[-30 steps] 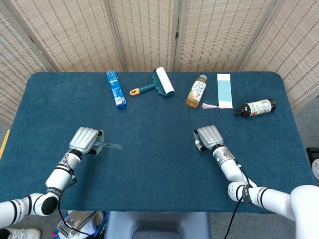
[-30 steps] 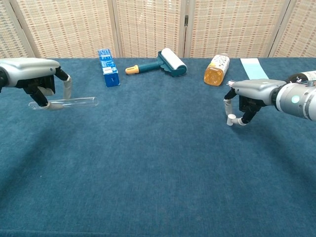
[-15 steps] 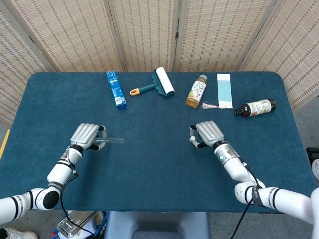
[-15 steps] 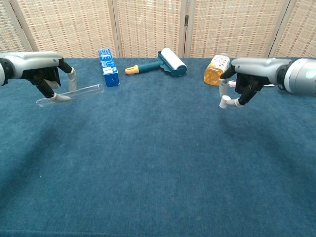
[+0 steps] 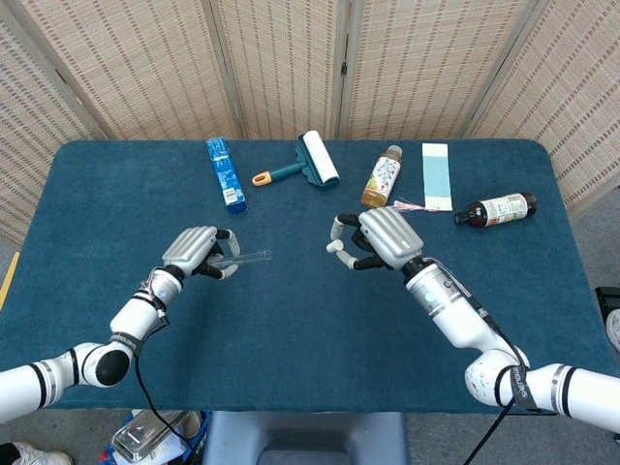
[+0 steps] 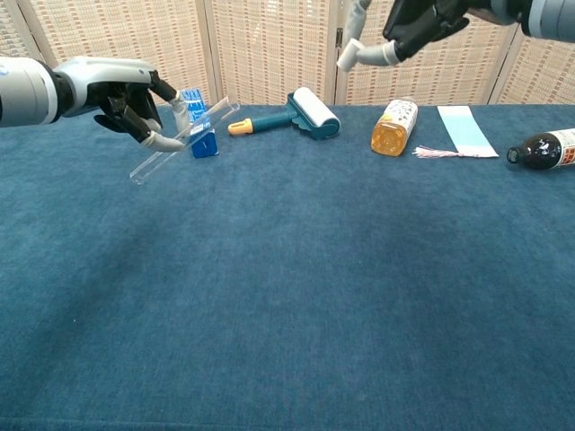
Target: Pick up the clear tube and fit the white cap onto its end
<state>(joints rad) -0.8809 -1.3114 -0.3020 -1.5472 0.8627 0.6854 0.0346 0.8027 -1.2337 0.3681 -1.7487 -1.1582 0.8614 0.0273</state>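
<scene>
Tube [image 6: 184, 136] tilts in the left robot hand [image 6: 135, 97]'s pinch; right robot hand [image 6: 422, 20] holds cap [image 6: 345, 59] above the desk [image 6: 296, 287].

No label or print is legible anywhere.

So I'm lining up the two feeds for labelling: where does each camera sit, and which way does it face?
Head view: high above the near table edge, tilted down at the blue table; both forearms show, left hand holding the clear tube, right hand holding the white cap.
Chest view: low, tilted down across the table towards the screens; only the hands and wrists show.
Shared: both hands, tube, cap, lint roller.
</scene>
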